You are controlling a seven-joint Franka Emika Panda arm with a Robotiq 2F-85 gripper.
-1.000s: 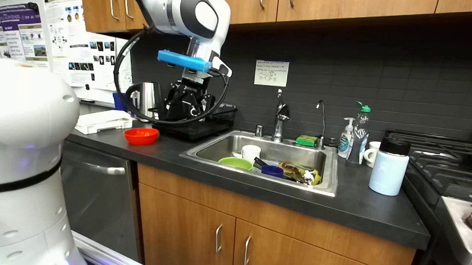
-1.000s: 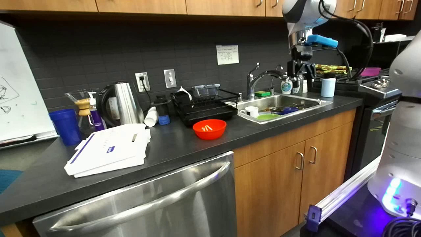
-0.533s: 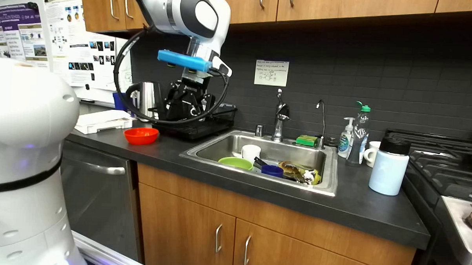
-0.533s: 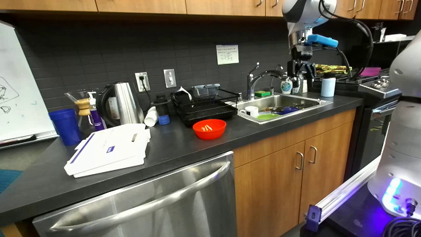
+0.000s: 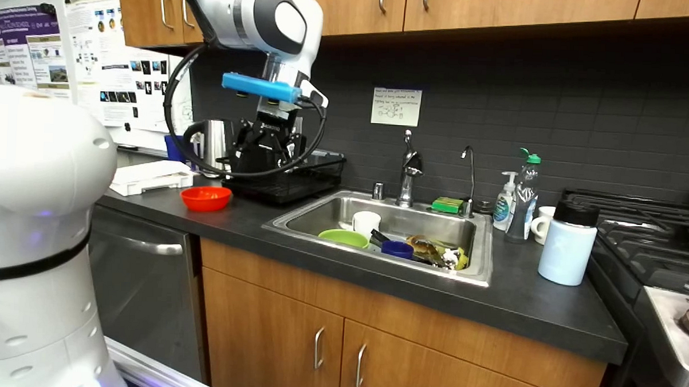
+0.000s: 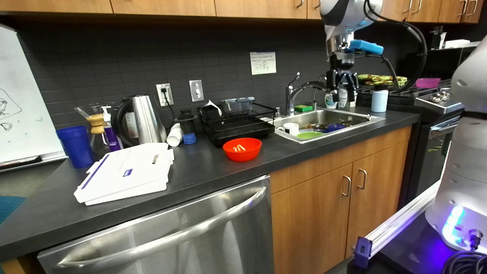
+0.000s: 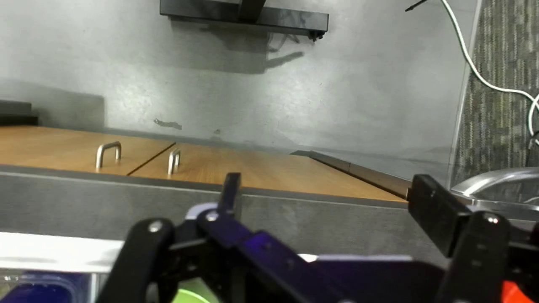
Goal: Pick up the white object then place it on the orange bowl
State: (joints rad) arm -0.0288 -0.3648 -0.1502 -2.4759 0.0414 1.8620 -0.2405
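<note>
The orange bowl [image 5: 205, 199] [image 6: 242, 150] sits upright on the dark counter beside the dish rack in both exterior views. A sliver of it [image 7: 513, 293] shows at the bottom right of the wrist view. A white mug [image 5: 366, 223] [image 6: 291, 128] stands in the sink. A white cup-like thing [image 6: 175, 135] lies on its side by the kettle. I cannot tell which is the white object. My gripper [image 6: 345, 93] [image 7: 326, 185] is open and empty, high above the counter and apart from these things. In an exterior view, the gripper [image 5: 261, 156] is partly behind its cable.
The sink [image 5: 485, 261] also holds a green bowl [image 5: 344, 237] and a blue cup [image 5: 397, 250]. A faucet [image 5: 407, 167] rises behind it. A black dish rack [image 6: 236, 129], kettle [image 6: 146, 120] and white boards [image 6: 129, 171] stand along the counter. A bottle [image 5: 567, 253] stands near the stove.
The arm and open gripper have moved a little to the left in both exterior views within the last half second. Before that they were still. The bowl and mug have not moved.
</note>
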